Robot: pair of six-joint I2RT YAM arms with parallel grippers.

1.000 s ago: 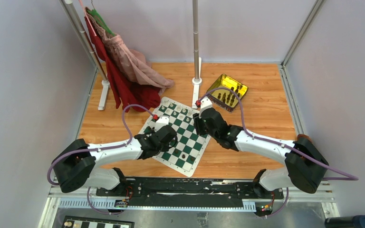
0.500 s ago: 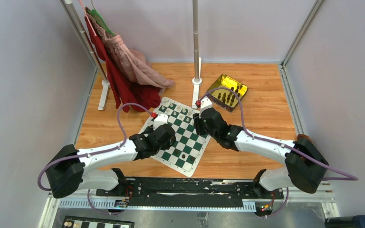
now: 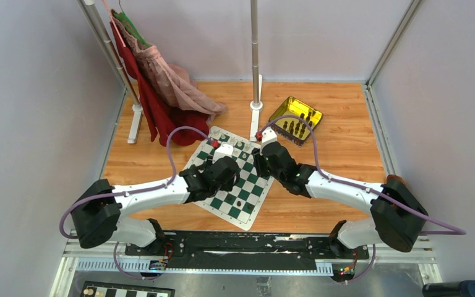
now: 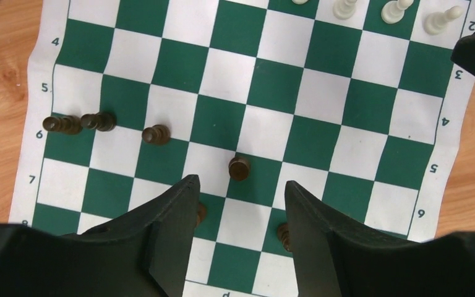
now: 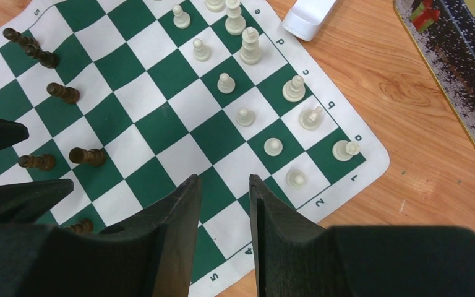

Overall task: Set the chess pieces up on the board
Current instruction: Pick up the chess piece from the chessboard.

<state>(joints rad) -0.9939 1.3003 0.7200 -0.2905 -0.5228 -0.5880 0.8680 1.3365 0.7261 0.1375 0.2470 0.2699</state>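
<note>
While the left gripper (image 4: pixel 240 185) and right gripper (image 5: pixel 224 179) are hovering spread-fingered and empty above it, the green-and-white checkered mat (image 3: pixel 247 195) on the wooden tabletop (image 3: pixel 340 154) is pointing its cream pieces (image 5: pixel 250 46) toward 1 o'clock, a yellow metal tray (image 3: pixel 284 113) lying beyond.

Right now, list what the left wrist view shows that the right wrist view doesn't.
Only the left wrist view: a bit of red cloth in the corner.
Only the right wrist view: the gap of the right hand, open and empty; the edge of a tray; a white stand foot; two rows of white pieces.
Both: the gap of the left hand, also open and empty, with a dark piece standing just ahead of it; the green-and-white board, dark pieces on it, some white pieces, and the wooden table.
</note>
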